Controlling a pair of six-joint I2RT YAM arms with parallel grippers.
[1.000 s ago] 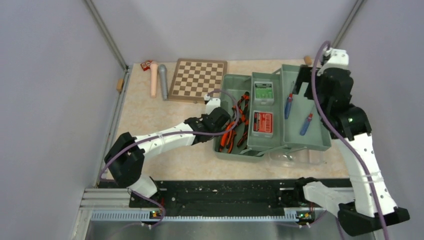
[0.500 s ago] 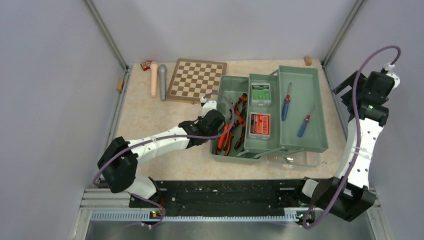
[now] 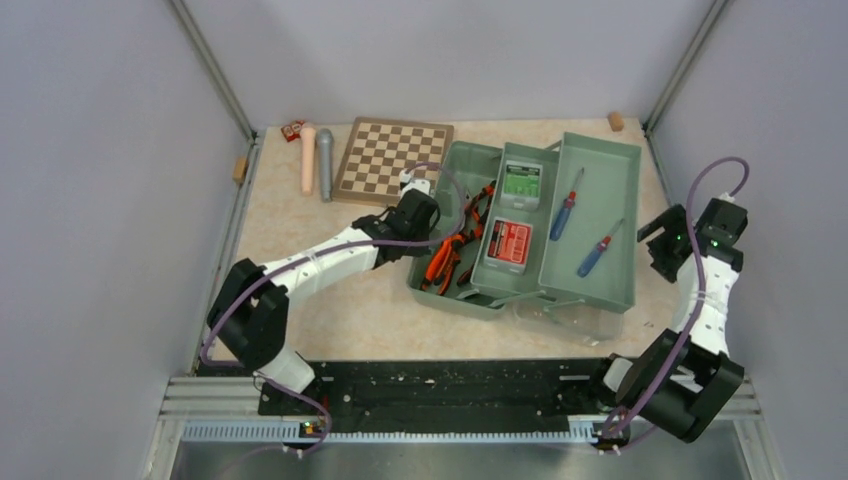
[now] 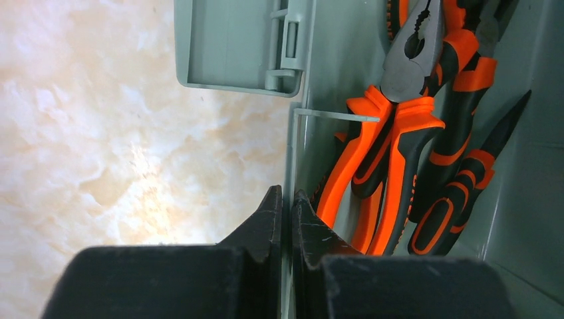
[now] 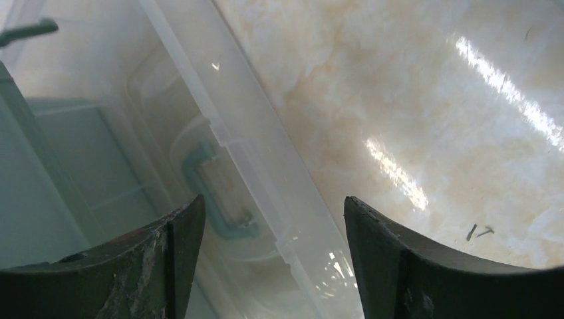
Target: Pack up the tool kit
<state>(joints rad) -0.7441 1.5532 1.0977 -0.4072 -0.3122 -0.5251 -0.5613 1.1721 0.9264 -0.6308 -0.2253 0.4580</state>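
The sage-green toolbox (image 3: 452, 300) lies open right of centre, its trays folded out. Orange-handled pliers (image 3: 448, 258) lie in its left compartment, and show in the left wrist view (image 4: 392, 149). A green-labelled box (image 3: 521, 183) and a red-labelled box (image 3: 508, 242) sit on the middle tray. Two screwdrivers (image 3: 560, 214) (image 3: 592, 258) lie in the right tray. The translucent lid (image 3: 572, 320) sticks out at the near side. My left gripper (image 3: 422, 225) (image 4: 286, 199) is shut on the toolbox's thin left wall (image 4: 300, 80). My right gripper (image 3: 657, 245) (image 5: 273, 212) is open and empty beside the right tray.
A brown chessboard (image 3: 395, 158) lies behind my left gripper. A pink cylinder (image 3: 307, 158) and a grey cylinder (image 3: 325, 163) lie to its left, with a small red item (image 3: 292, 129) behind them. Small wooden blocks (image 3: 615, 121) (image 3: 239, 170) sit at the edges. Grey walls enclose both sides.
The toolbox has slid left and turned, held by my left gripper. My right arm has swung from the far right tray corner out to the right and nearer.
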